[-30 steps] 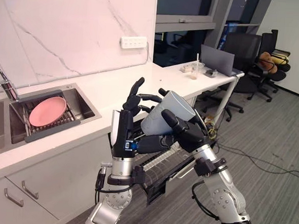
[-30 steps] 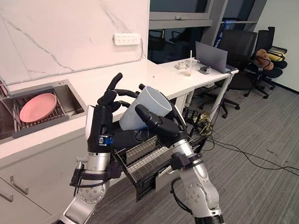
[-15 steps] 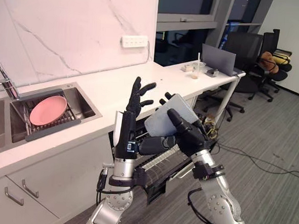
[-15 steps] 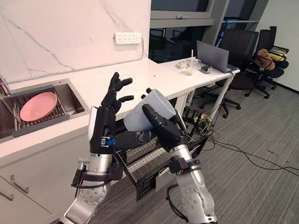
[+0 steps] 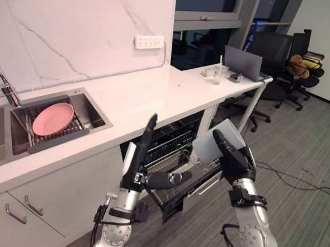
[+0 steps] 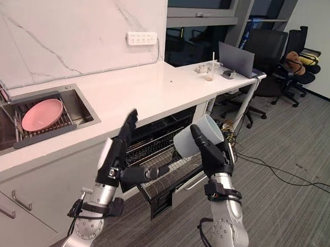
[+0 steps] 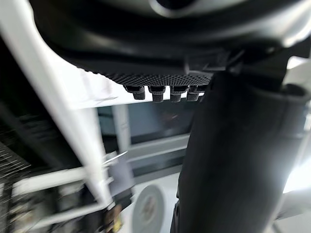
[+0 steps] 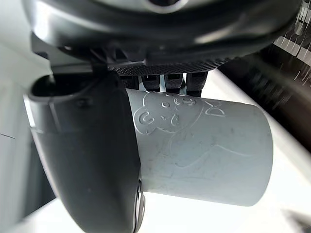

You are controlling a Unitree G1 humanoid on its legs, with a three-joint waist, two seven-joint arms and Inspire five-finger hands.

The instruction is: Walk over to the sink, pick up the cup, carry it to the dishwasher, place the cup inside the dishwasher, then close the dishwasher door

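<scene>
A pale blue-grey cup (image 5: 210, 145) hangs tilted in the air, with my right hand (image 5: 236, 161) shut on it; its thumb (image 8: 92, 160) lies across the cup's wall (image 8: 209, 155). The cup is over the outer end of the wire rack (image 6: 176, 172) pulled out of the open dishwasher (image 5: 172, 138) under the counter. My left hand (image 5: 142, 150) stands upright in front of the dishwasher, open, fingers straight, thumb (image 7: 233, 155) stretched toward the rack, holding nothing.
A sink (image 5: 93, 110) at the left holds a pink plate (image 5: 53, 119) on a drain rack, beside a faucet (image 5: 2, 85). The white counter (image 5: 144, 94) runs to a desk with a laptop (image 5: 243, 55). Office chairs (image 5: 281, 58) stand at the back right, grey floor before them.
My left hand has come off the cup and dropped lower with straight fingers. The right hand has carried the cup right and down, over the pulled-out rack.
</scene>
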